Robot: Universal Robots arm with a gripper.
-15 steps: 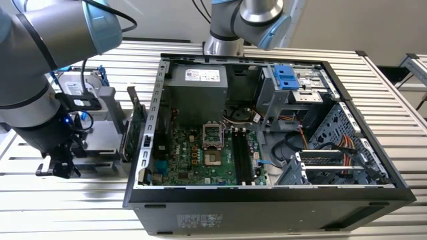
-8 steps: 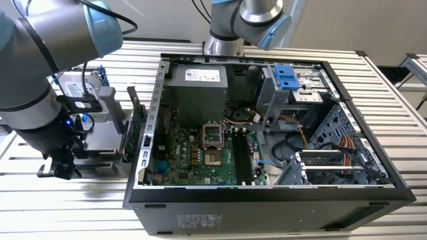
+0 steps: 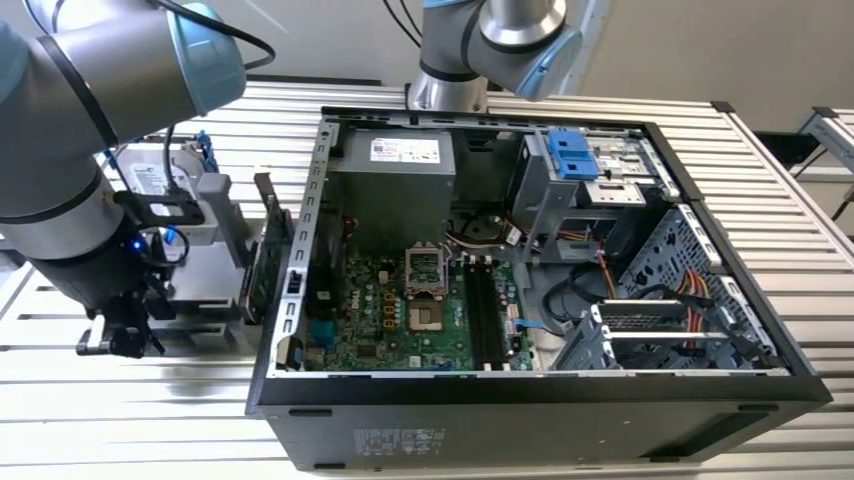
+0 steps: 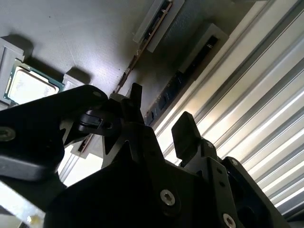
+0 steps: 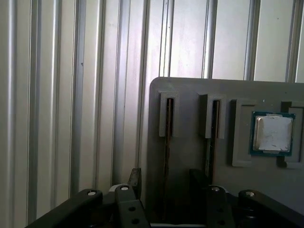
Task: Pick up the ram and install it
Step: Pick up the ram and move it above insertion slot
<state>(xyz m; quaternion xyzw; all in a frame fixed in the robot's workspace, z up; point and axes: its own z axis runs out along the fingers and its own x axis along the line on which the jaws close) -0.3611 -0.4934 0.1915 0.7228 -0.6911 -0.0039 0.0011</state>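
Note:
Two ram sticks stand on edge in slots of a grey holder tray (image 5: pixel 190 90). The ram (image 5: pixel 167 142) (image 4: pixel 183 80) nearer the tray's edge lines up with the gap between my fingers; the other ram stick (image 5: pixel 213 126) (image 4: pixel 142 52) sits one slot further in. My gripper (image 5: pixel 166 180) (image 4: pixel 161 111) is open, with one finger on each side of the nearer stick's line and nothing held. In the exterior view the gripper (image 3: pixel 114 335) hangs low at the exterior view's left, outside the open computer case (image 3: pixel 534 385).
A processor chip (image 5: pixel 271 133) (image 4: pixel 26 85) lies in a recess of the same tray. The case holds the green motherboard (image 3: pixel 400 310) with long black memory slots (image 3: pixel 487 315). A green card (image 3: pixel 274 260) stands against the case's outer wall. The table (image 5: pixel 71 71) is ribbed metal.

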